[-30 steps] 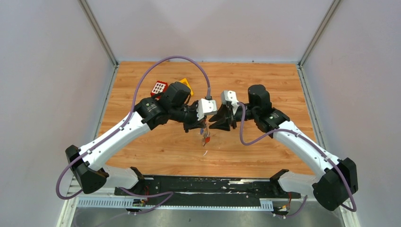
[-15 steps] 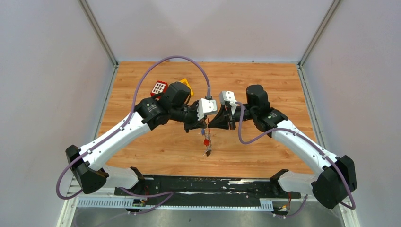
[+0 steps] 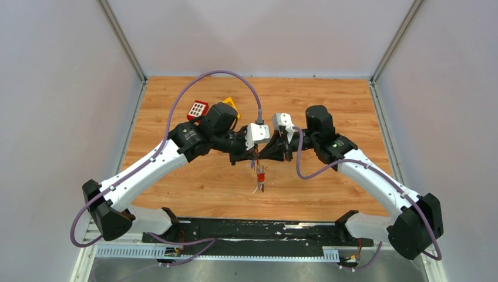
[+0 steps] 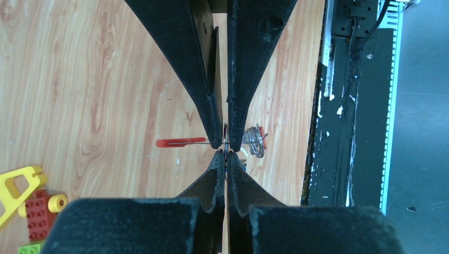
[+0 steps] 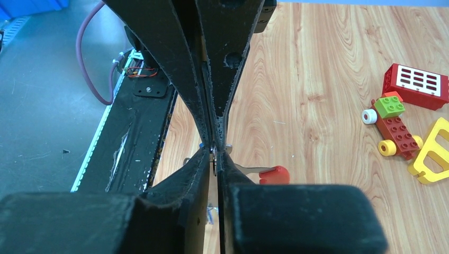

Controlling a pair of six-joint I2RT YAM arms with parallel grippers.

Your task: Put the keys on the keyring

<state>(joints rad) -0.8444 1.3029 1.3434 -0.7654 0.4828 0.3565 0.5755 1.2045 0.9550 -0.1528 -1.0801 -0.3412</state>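
Since a second ago my right claw [image 3: 262,155] has closed almost all the way, and the bunch under my claws hangs straight down. Both claws meet tip to tip above the middle of the table [image 3: 340,100]. The left one is squeezed shut, and the right one is still closing, on a thin metal sliver [image 4: 226,144] that sits in the slit between the fingers. I see only its edge, so I cannot tell if it is a key or part of the keyring. In my left wrist view the red key [image 4: 180,142] sticks out to one side of the tips. Its silver end reaches the tips and its red head points away. On the other side, just beside the tips, is the keyring [image 4: 255,142], a small silver coil with a red bit on it. From above, something silver hangs under the red part, too small for me to make out. Some toy blocks [image 5: 394,127] lie at the back left of the table, well apart from the claws.
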